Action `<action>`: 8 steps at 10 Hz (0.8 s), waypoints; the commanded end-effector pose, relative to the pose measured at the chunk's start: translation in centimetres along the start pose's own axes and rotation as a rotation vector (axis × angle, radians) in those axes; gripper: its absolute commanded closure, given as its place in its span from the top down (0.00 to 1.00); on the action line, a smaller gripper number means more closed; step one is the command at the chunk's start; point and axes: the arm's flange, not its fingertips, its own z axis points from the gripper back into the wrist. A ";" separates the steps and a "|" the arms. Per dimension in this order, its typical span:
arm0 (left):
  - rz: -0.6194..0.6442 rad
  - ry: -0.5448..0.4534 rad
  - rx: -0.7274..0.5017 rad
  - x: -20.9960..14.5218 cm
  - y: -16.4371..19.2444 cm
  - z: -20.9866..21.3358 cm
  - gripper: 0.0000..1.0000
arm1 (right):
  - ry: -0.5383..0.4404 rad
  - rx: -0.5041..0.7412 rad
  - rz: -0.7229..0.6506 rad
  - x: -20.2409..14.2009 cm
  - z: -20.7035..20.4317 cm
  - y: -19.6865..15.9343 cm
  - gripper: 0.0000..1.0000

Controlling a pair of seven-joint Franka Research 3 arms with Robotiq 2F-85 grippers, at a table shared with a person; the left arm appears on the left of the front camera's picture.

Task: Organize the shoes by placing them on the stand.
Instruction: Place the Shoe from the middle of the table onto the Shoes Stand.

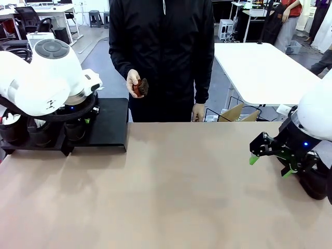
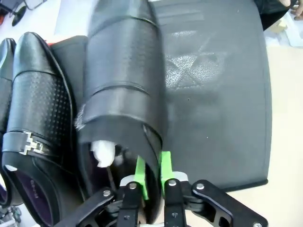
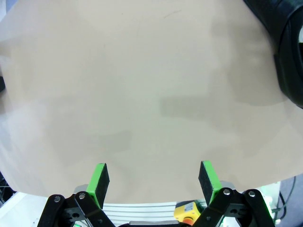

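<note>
In the left wrist view, my left gripper (image 2: 152, 166) stands over the black stand (image 2: 222, 94). Its green pads (image 2: 140, 174) pinch the side wall of a black shoe (image 2: 124, 75) at the opening, where pale stuffing shows. This shoe rests on the stand, toe pointing away. Beside it lies a second black shoe (image 2: 40, 109) with perforated leather and a metal buckle. From the front, the left arm covers the stand's (image 1: 110, 124) left part, where dark shoes (image 1: 41, 134) sit in a row. My right gripper (image 1: 270, 160) hangs open above bare tabletop at the right, holding nothing.
A person stands across the table holding a small brown object (image 1: 141, 87). A black shiny rounded shape (image 3: 289, 56), possibly a shoe, lies close to the right gripper at the table's right edge (image 1: 315, 182). The tan tabletop (image 1: 171, 187) spreads across the middle.
</note>
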 end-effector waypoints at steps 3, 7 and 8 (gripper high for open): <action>0.023 -0.054 0.017 0.2 -0.3 0.2 0.95 | 0.001 0.006 -0.002 0.0 0.1 0.1 1.00; 0.120 -0.094 -0.056 -1.3 -1.1 5.1 1.00 | 0.001 0.006 -0.002 0.0 0.1 0.1 1.00; 0.132 -0.116 -0.076 -1.9 -1.4 6.6 1.00 | 0.001 0.006 -0.002 0.0 0.1 0.1 1.00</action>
